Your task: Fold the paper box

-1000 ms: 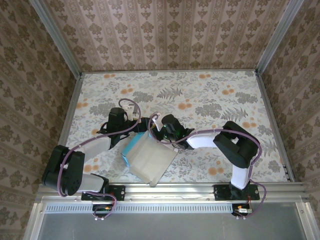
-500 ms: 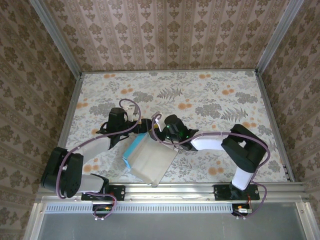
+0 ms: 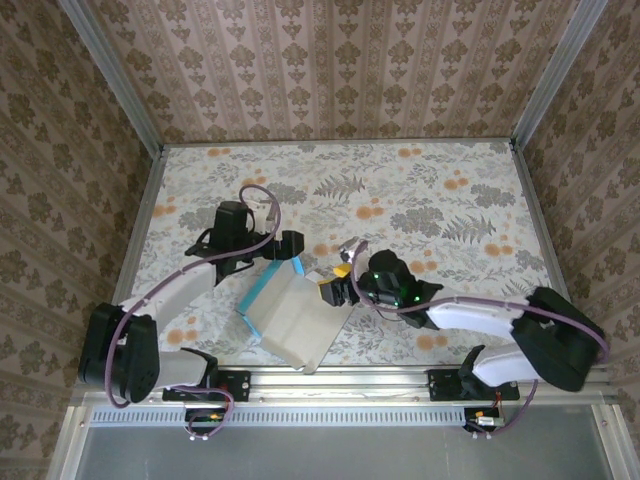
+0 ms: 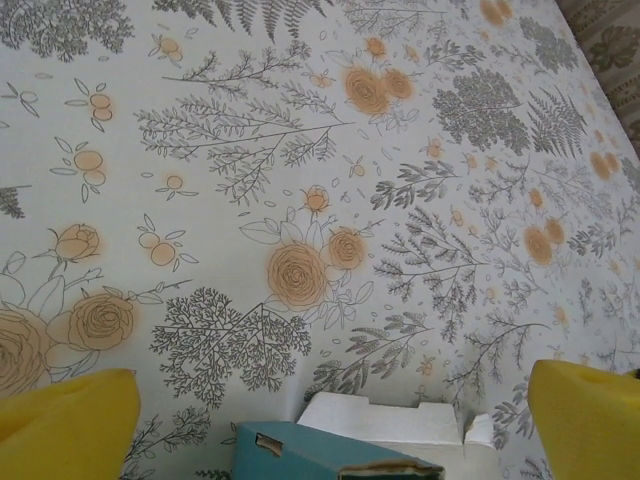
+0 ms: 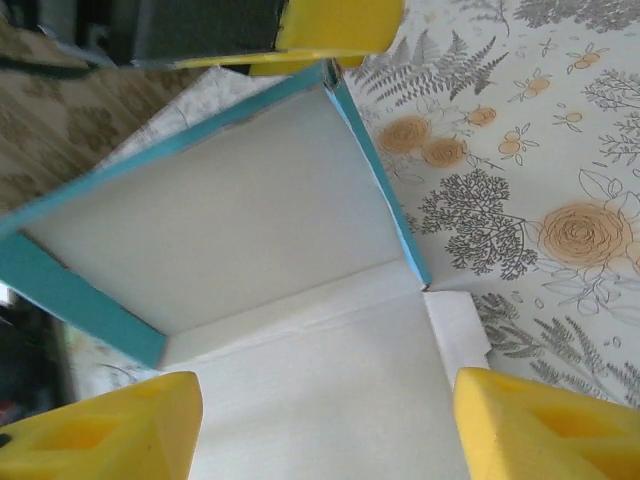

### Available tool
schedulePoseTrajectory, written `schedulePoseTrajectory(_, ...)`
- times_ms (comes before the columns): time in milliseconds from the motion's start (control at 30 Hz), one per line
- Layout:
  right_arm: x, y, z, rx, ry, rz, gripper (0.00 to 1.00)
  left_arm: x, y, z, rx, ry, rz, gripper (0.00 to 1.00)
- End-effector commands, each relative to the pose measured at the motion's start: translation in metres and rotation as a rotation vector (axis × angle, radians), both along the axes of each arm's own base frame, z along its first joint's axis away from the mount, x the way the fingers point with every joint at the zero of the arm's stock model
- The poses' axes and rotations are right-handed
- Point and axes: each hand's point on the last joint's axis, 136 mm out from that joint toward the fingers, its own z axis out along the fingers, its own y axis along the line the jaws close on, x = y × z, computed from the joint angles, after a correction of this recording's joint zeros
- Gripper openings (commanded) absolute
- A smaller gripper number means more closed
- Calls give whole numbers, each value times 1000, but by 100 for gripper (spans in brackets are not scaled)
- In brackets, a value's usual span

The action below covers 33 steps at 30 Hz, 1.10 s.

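left gripper (image 3: 288, 246) and right gripper (image 3: 335, 281) are both wide open, holding nothing. the paper box (image 3: 290, 315) sits half-folded between them near the table's (image 3: 450, 190) front edge. nothing pins its raised sides, so they could spring flat, or a finger might snag and drag it.

The table (image 3: 440, 190) carries a pale cover printed with orange roses and grey ferns. Several roses (image 4: 297, 275) with fern sprays beside them appear close up in the left wrist view. Three walls enclose the table: back wall (image 3: 330, 70), left wall (image 3: 50, 200) and right wall (image 3: 600, 200), all papered in a brown striped damask pattern. A metal post (image 3: 110, 75) runs along the left rear corner, and a second post (image 3: 560, 70) along the right. An aluminium rail (image 3: 340, 378) spans the near edge, with a perforated strip (image 3: 330, 412) just below it.
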Motion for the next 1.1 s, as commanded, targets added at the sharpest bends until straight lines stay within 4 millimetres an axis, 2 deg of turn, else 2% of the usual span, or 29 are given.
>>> schedulePoseTrajectory(0,-10,-15,12,31,39,-41,85,-11,9,9,81,21,-30,100)
schedulePoseTrajectory(33,-13,-20,14,33,45,-49,99,-14,11,10,102,36,-38,100)
schedulePoseTrajectory(67,-16,-24,17,35,50,-52,100,-17,13,10,121,52,-47,100)
schedulePoseTrajectory(333,-33,-54,29,43,74,-93,100,-33,18,7,226,244,-81,100)
schedulePoseTrajectory(500,-38,-71,30,55,77,-123,100,-36,16,-2,257,342,-109,95)
schedulePoseTrajectory(700,-43,-76,30,68,81,-111,100,-34,7,-18,281,399,-116,90)
schedulePoseTrajectory(1067,-43,-75,21,59,105,-109,100,-20,-2,-29,286,438,-96,75)
